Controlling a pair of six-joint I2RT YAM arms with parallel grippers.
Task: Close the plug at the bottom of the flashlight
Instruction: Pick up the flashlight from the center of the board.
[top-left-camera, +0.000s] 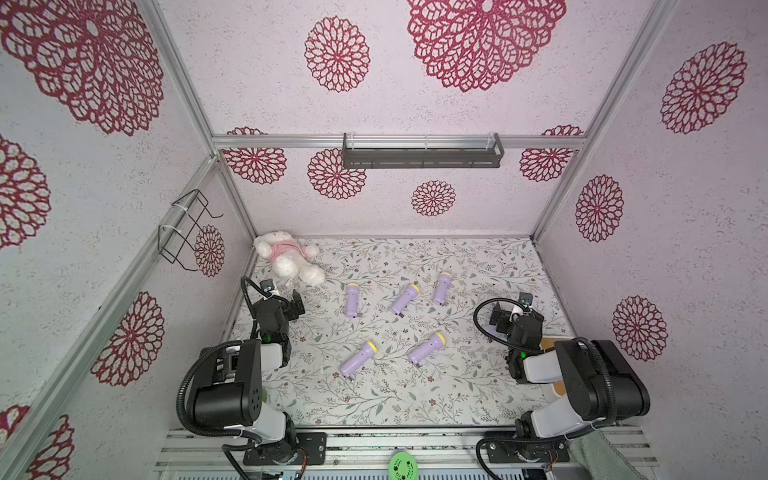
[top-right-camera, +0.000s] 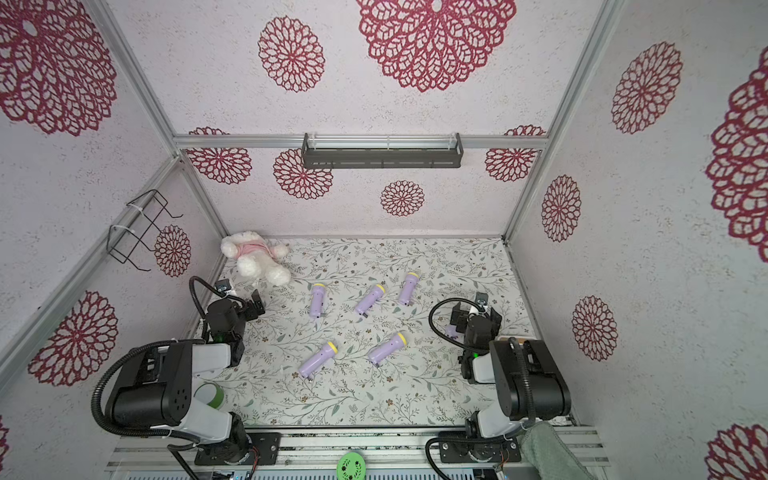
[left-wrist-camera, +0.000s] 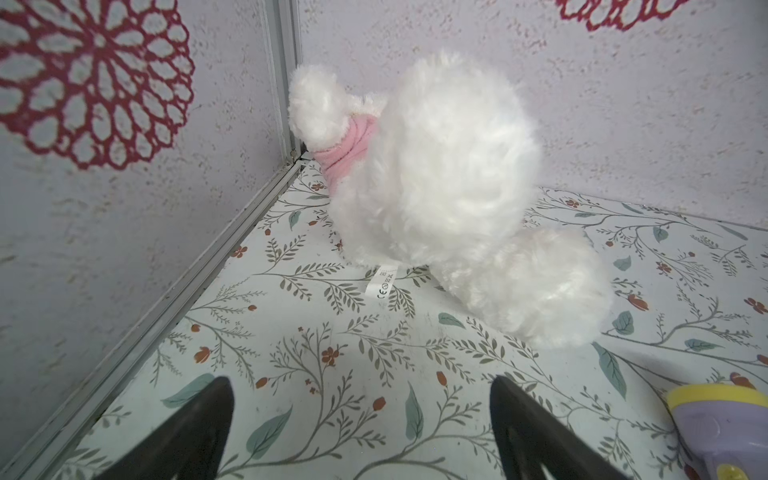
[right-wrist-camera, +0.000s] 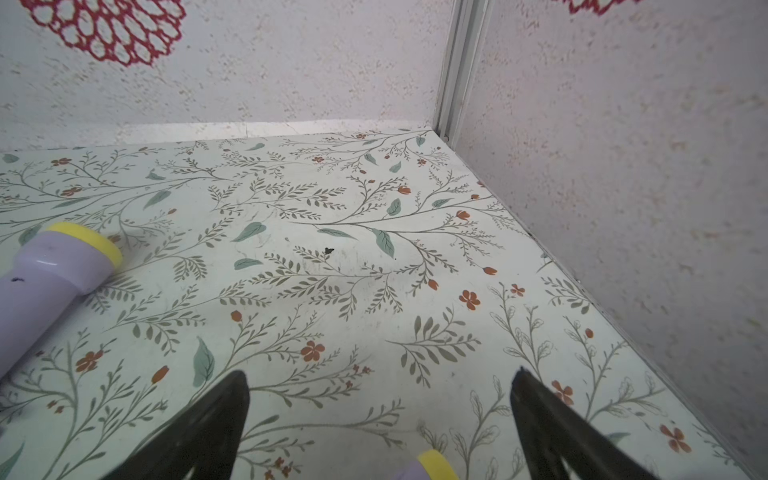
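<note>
While left and right jaws both gape empty at the tabletop's (top-left-camera: 457, 395) sides, we list five lilac flashlights (top-left-camera: 358, 358) lying mid-tabletop, plugs (top-left-camera: 350, 378) protruding nearward. We judge them light, rigid, slick and roll-prone: grip mid-barrel, press plug end.

Flashlight (left-wrist-camera: 721, 428) cut by picture edge; another flashlight (top-right-camera: 451, 331) mostly hidden under right hand (top-right-camera: 476, 313).

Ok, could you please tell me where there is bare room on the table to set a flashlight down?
Free: the near strip of the table, in front of the two closest flashlights, and the far right corner beyond the right hand. Crowded: the middle, where five flashlights lie, and the far left corner, taken by the plush toy.
</note>
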